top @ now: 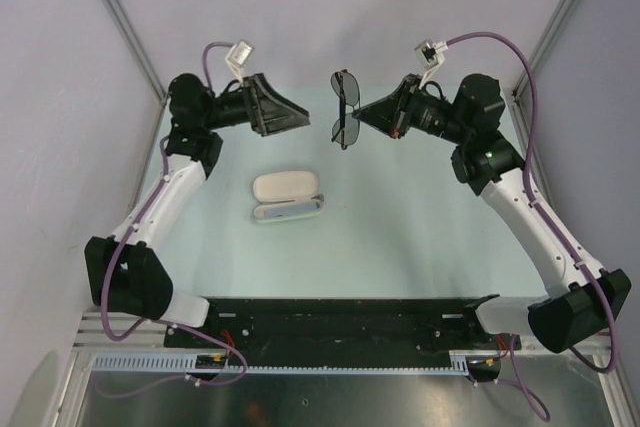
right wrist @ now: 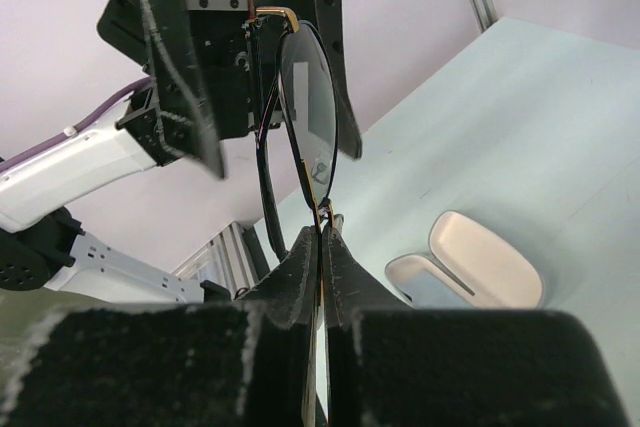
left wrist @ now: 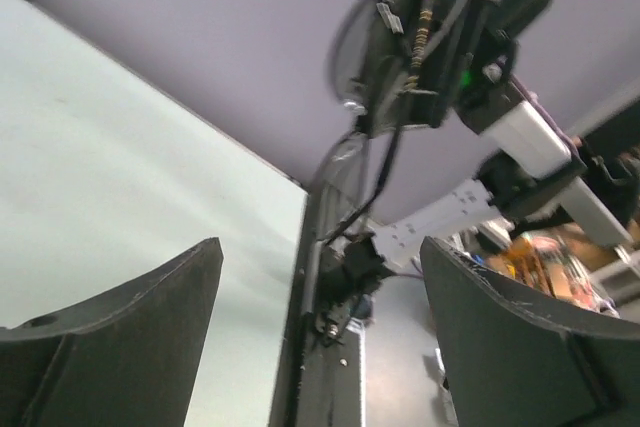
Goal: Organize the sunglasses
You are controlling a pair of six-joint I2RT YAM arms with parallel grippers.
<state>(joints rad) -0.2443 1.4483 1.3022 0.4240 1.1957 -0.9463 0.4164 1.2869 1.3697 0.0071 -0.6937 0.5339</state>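
Tabletop (top: 400, 237) scene, from lower frame to upper. Left of centre: beige case (top: 287, 195) lying open on the surface. Upper centre: sunglasses (top: 346, 85) held in the air above the tabletop, right claw (top: 358, 114) clamped on the frame at the bridge. Upper left: left claw (top: 288, 103), jaws spread wide, facing the sunglasses and near them but apart.

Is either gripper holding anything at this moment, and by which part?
The right gripper pinches the sunglasses at the bridge between the two lenses. The left gripper stands open, holding nothing.
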